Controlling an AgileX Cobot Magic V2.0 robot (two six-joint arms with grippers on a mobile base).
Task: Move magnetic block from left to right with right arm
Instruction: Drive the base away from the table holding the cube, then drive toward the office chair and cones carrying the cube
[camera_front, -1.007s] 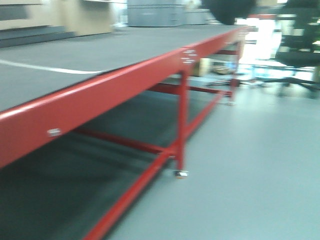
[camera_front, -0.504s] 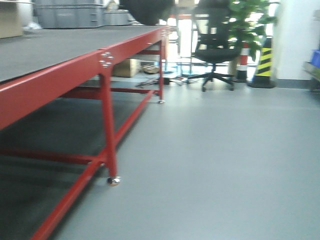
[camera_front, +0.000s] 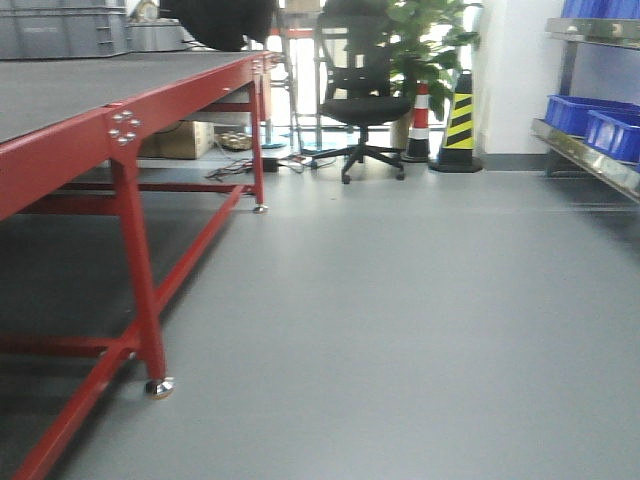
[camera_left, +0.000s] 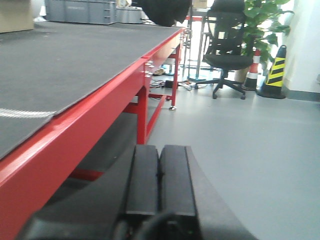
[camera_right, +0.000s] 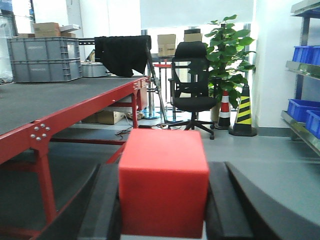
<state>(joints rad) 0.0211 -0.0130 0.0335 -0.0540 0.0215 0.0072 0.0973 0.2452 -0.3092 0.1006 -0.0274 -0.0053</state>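
The magnetic block (camera_right: 163, 182), a plain red cube, fills the lower middle of the right wrist view. My right gripper (camera_right: 165, 200) is shut on it, one black finger (camera_right: 105, 200) pressed against each side, and holds it in the air beside the table. In the left wrist view my left gripper (camera_left: 159, 172) is shut with nothing between its two black pads, which touch, just off the red table edge (camera_left: 75, 130). Neither gripper nor the block shows in the exterior front-facing view.
A long red-framed table (camera_front: 120, 125) with a dark grey top runs along the left. Grey crates (camera_right: 45, 59) stand on its far end. Beyond are a black office chair (camera_front: 365, 95), a potted plant (camera_right: 230, 45), striped cones (camera_front: 460, 125) and a shelf with blue bins (camera_front: 595, 115). Grey floor lies to the right.
The exterior front-facing view has swung to the right: the table slid to the left edge, and the chair, cones and blue bins came into sight.
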